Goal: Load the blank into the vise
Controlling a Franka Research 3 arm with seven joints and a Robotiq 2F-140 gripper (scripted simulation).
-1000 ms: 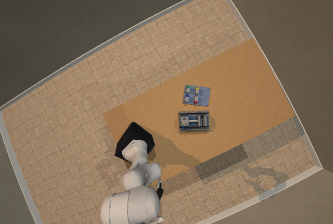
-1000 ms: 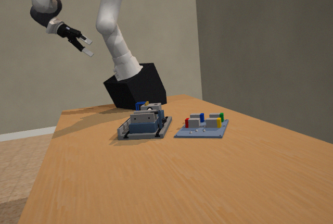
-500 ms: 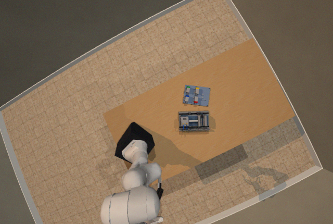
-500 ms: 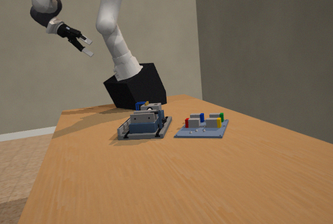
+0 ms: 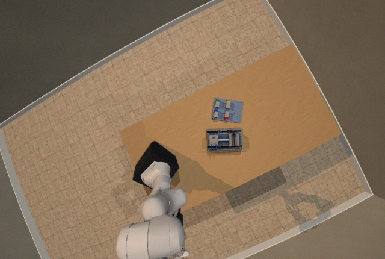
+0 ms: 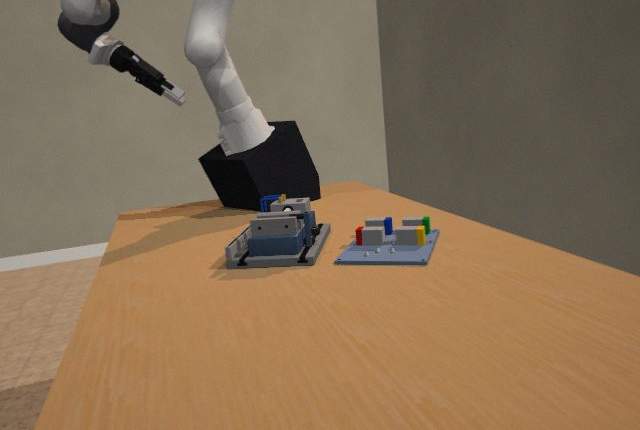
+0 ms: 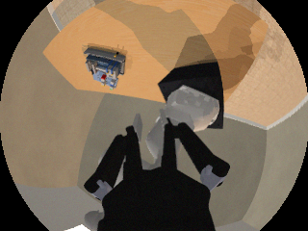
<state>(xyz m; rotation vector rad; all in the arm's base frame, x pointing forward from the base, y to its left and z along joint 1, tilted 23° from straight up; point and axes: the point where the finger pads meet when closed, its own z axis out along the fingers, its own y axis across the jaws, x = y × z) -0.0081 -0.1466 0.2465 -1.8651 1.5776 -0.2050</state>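
The blank with the yellow end (image 5: 227, 105) (image 6: 408, 235) lies on the blue infeed plate (image 5: 240, 115) (image 6: 382, 259), its yellow end toward the plate's edge away from the vise. Blanks with red (image 5: 226, 114) (image 6: 373, 236), blue (image 5: 216, 114) (image 6: 376, 223) and green (image 5: 217, 105) (image 6: 412, 221) ends lie there too. The milling vise stands beside the plate; its fixed jaw (image 5: 237, 139) (image 6: 273, 226) is opposite the hose block (image 5: 213, 139). The work stop and low bars are not clear. My gripper (image 6: 180, 96) (image 7: 150, 116) is partly open, empty, high in the air, far from both.
The black robot base (image 5: 153, 162) (image 6: 263, 172) (image 7: 192, 79) stands at one end of the wooden table (image 5: 273, 94) (image 6: 361, 337). Small pale pins (image 6: 377, 250) stick up from the plate. Blue hoses (image 6: 266, 203) rise at the vise's far end. The arm reaches past the table's side.
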